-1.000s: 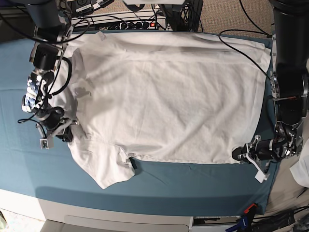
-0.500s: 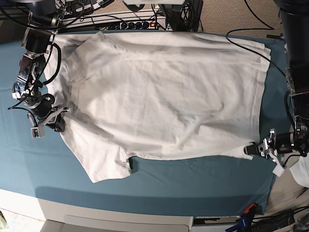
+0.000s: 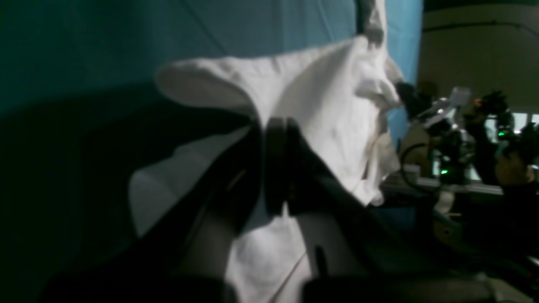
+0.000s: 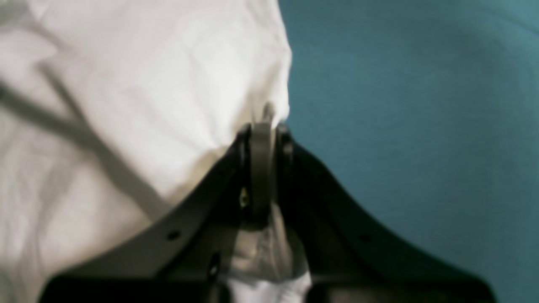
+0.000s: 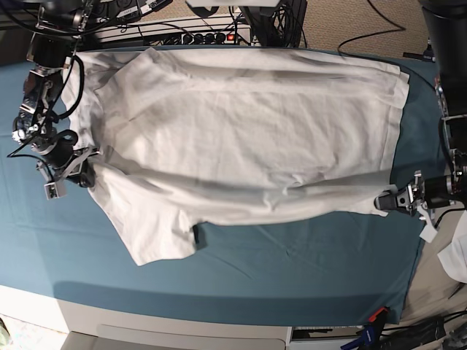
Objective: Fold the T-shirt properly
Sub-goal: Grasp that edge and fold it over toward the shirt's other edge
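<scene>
The white T-shirt (image 5: 248, 138) lies spread across the teal cloth (image 5: 292, 270), sleeve end at the view's left and hem at its right. Its front edge is pulled taut between my two grippers. My left gripper (image 5: 387, 200), at the base view's right, is shut on the front hem corner. In the left wrist view its fingertips (image 3: 276, 126) pinch bunched white T-shirt fabric (image 3: 328, 105). My right gripper (image 5: 86, 171), at the view's left, is shut on the shirt's edge above the near sleeve. In the right wrist view its closed tips (image 4: 264, 126) clamp the T-shirt's border (image 4: 147, 84).
A power strip and cables (image 5: 204, 33) run along the table's far edge. A black cable (image 5: 365, 51) crosses the shirt's far right corner. Another white cloth (image 5: 456, 259) hangs off the right side. A small dark shadow lies by the near sleeve.
Both grippers have moved outward and slightly toward the back, each still holding the shirt. The shirt's front edge has been drawn straighter and tighter, and the near sleeve shifted left.
</scene>
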